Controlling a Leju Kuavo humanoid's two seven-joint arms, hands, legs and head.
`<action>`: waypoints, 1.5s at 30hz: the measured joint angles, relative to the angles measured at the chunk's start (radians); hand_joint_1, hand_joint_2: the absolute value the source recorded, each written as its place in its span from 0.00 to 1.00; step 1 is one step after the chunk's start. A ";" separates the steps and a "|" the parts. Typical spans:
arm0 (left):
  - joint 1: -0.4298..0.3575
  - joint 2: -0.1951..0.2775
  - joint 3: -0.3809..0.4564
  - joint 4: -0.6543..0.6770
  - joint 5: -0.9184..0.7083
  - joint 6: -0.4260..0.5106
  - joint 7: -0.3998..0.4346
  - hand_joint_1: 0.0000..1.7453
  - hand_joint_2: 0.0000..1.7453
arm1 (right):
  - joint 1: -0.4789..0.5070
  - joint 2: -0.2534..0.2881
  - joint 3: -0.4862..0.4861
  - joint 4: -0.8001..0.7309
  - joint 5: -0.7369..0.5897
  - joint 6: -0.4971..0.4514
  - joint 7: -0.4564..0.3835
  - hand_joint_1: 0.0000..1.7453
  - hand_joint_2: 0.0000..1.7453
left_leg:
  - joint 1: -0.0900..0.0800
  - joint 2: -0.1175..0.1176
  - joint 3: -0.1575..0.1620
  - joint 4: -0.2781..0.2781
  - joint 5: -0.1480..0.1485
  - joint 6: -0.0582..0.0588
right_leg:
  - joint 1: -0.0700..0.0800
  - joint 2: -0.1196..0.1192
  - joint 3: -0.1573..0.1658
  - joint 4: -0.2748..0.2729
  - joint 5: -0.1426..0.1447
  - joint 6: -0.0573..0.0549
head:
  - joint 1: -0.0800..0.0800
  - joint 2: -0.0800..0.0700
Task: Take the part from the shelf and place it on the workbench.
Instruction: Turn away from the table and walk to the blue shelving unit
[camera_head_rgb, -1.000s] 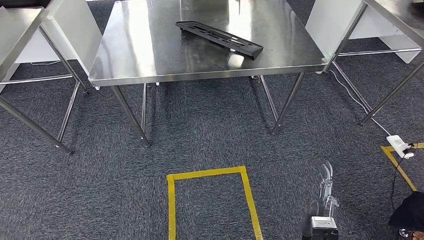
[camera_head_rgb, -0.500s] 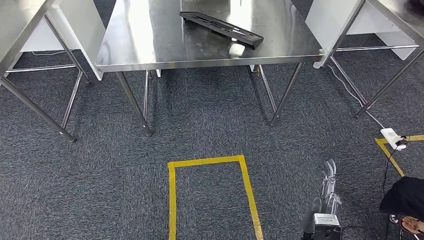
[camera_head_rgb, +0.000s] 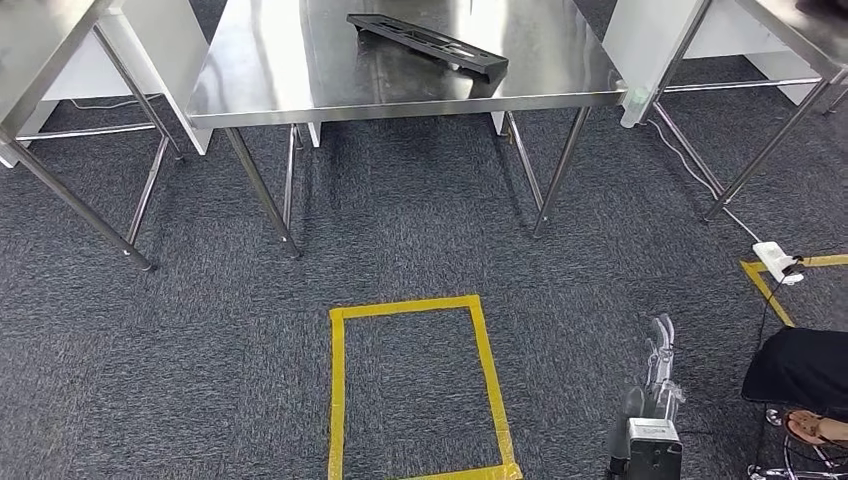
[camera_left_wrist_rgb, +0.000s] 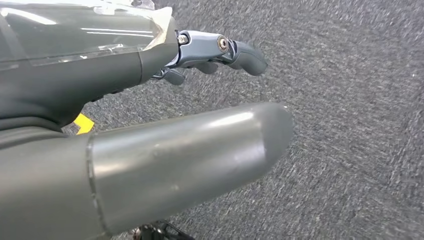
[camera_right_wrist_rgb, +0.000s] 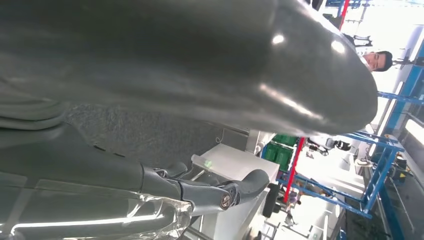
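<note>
Grey carpet (camera_head_rgb: 200, 330) covers the floor, marked with a yellow tape rectangle (camera_head_rgb: 415, 385), and a steel workbench (camera_head_rgb: 300, 75) stands at the far side. Low in the head view, the right hand (camera_head_rgb: 655, 385) hangs beside the tape, its fingers extended and apart, holding nothing and touching nothing. Seen from its wrist camera, the left hand (camera_left_wrist_rgb: 165, 120) hangs over the carpet (thumb thick and straight, darker fingers (camera_left_wrist_rgb: 240, 50) lightly bent), also empty. On the workbench lies the part (camera_head_rgb: 428, 46), a long black slotted bar resting flat, its long axis running diagonally from the far left toward the near right edge of the tabletop.
</note>
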 joint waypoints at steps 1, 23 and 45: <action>-0.001 0.001 0.000 0.000 -0.001 0.000 0.001 0.00 0.00 | 0.000 0.001 -0.001 0.000 0.001 0.001 0.000 0.00 0.00 | -0.005 -0.002 0.027 -0.044 -0.003 0.008 | -0.001 -0.001 -0.005 0.003 0.005 0.006 | 0.000 0.000; 0.004 -0.018 0.004 -0.002 -0.002 0.018 0.016 0.00 0.00 | -0.010 0.013 -0.032 0.025 0.036 0.057 -0.004 0.00 0.00 | 0.013 0.008 -0.163 0.035 0.009 -0.044 | -0.030 0.003 0.081 -0.031 -0.045 0.003 | -0.004 0.000; -0.001 -0.018 0.001 -0.006 -0.040 -0.003 0.019 0.00 0.00 | 0.000 0.023 -0.073 0.014 0.029 0.057 0.006 0.00 0.00 | -0.004 0.016 -0.028 -0.103 0.068 0.008 | -0.018 0.006 0.005 0.128 -0.091 0.057 | 0.003 0.000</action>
